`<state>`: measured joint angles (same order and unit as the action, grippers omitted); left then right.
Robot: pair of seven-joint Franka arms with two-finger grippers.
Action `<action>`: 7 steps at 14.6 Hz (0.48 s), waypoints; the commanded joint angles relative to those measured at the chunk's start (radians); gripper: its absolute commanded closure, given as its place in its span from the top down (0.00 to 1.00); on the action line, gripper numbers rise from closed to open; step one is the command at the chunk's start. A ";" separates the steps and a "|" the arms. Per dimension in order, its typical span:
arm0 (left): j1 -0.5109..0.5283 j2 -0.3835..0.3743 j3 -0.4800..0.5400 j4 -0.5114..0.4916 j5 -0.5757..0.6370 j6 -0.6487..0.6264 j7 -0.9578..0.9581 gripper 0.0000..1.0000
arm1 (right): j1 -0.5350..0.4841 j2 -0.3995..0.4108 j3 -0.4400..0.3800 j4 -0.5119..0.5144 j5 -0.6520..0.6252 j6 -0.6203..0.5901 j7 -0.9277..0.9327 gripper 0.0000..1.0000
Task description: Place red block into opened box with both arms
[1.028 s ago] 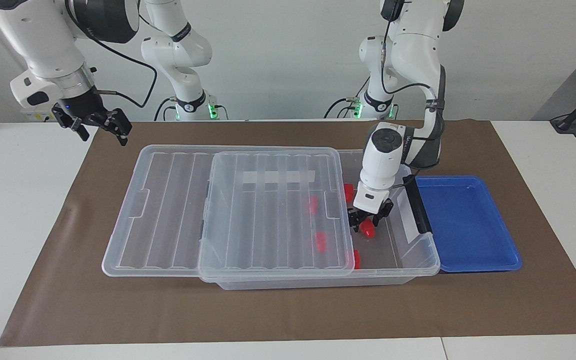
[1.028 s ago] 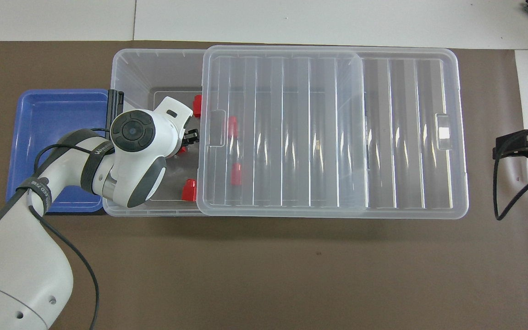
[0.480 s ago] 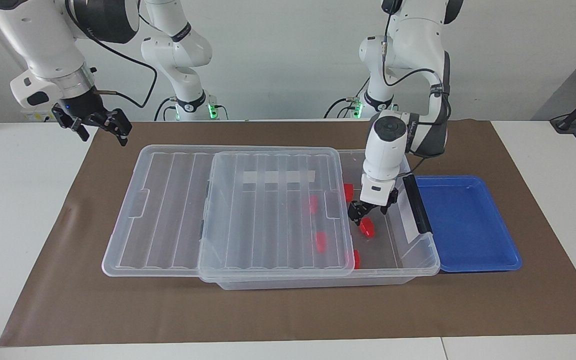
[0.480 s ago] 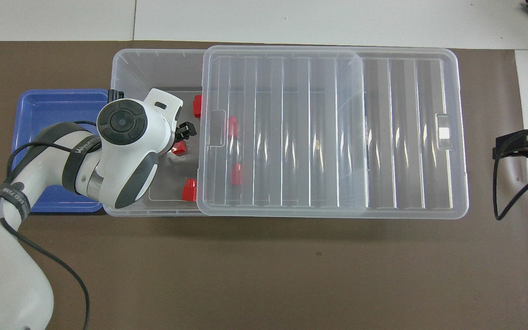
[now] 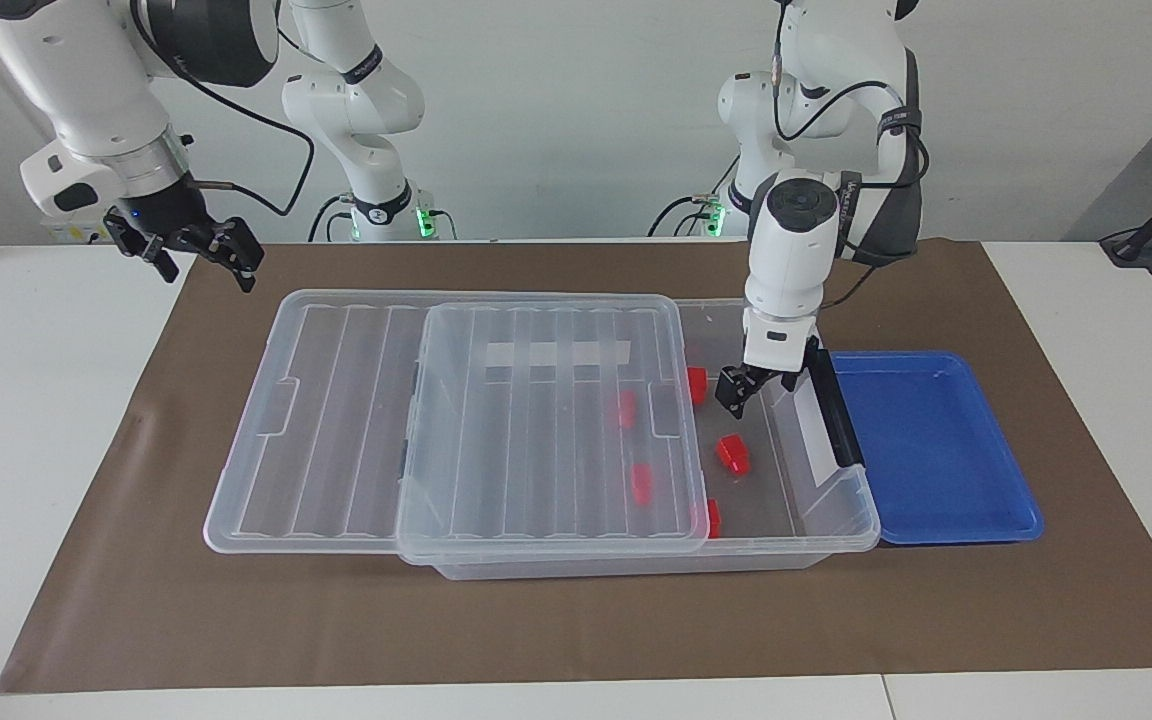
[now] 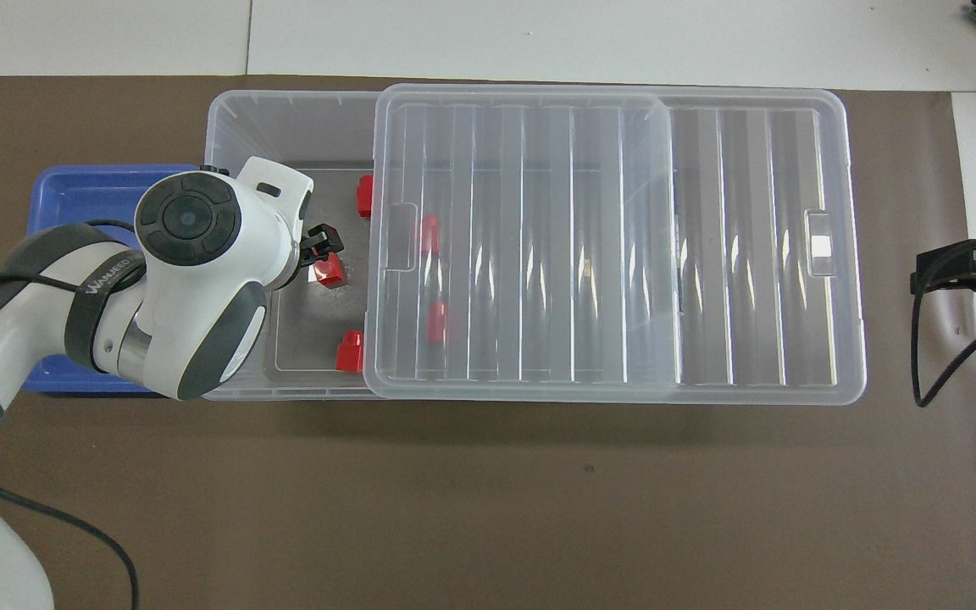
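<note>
The clear box lies on the brown mat. Its ribbed lid is slid toward the right arm's end, so the end by the black latch is uncovered. My left gripper hangs open over that uncovered end. A red block lies loose on the box floor just below it. Several more red blocks lie in the box, two of them under the lid. My right gripper waits open above the mat's corner, holding nothing.
A shallow blue tray sits against the box's latch end, toward the left arm's end of the table. The brown mat covers the table's middle, with white tabletop around it.
My left gripper has opened and risen out of the box, leaving the red block on the box floor. The right arm has not moved.
</note>
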<state>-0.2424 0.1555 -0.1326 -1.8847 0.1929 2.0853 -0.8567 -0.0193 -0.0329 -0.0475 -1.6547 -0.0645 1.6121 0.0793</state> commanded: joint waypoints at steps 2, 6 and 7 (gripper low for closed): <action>-0.001 -0.039 0.004 0.087 -0.044 -0.170 -0.005 1.00 | -0.019 -0.030 0.003 -0.066 0.012 0.074 -0.102 0.00; 0.070 -0.121 0.010 0.154 -0.069 -0.293 0.178 1.00 | -0.044 -0.032 0.000 -0.117 0.012 0.152 -0.168 0.00; 0.115 -0.148 0.011 0.154 -0.097 -0.326 0.286 1.00 | -0.054 -0.030 0.000 -0.140 0.012 0.202 -0.209 0.00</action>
<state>-0.2009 0.0664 -0.1231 -1.7245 0.1462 1.8164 -0.7313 -0.0409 -0.0334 -0.0544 -1.7218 -0.0645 1.7354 -0.0532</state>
